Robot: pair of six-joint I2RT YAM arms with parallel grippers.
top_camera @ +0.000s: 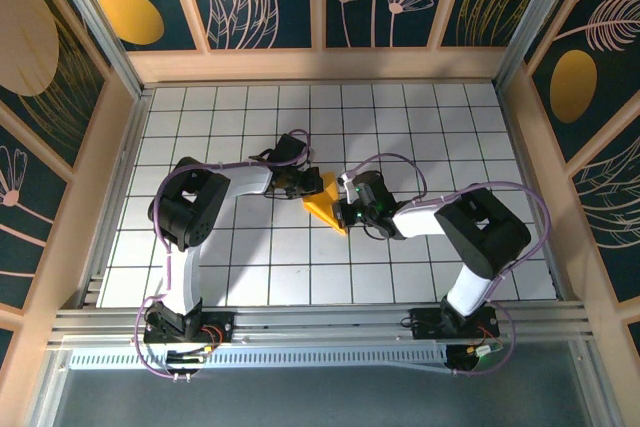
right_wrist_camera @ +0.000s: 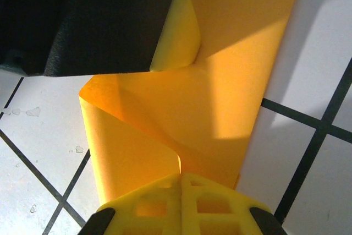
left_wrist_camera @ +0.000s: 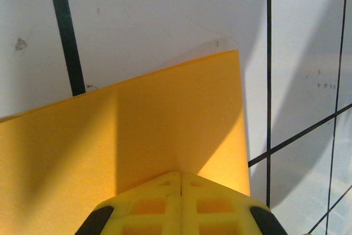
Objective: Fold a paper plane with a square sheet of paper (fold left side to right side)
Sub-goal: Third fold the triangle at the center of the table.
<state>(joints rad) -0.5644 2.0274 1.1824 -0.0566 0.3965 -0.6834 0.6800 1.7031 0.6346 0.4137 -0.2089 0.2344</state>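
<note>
Square sheet of paper [top_camera: 326,203] near the middle of the table [top_camera: 250,269], well away from every edge, partly folded and curled. Pinched tight from opposite sides by left gripper [top_camera: 305,185] and right gripper [top_camera: 346,204].

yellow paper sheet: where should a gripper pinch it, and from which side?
Pinch an edge, coming in at a slant from above. The sheet is thin, bowed and partly lifted, so only its raised margins offer a bite. The right gripper is shut on the edge nearest it, and the left gripper is shut on the far side.
</note>
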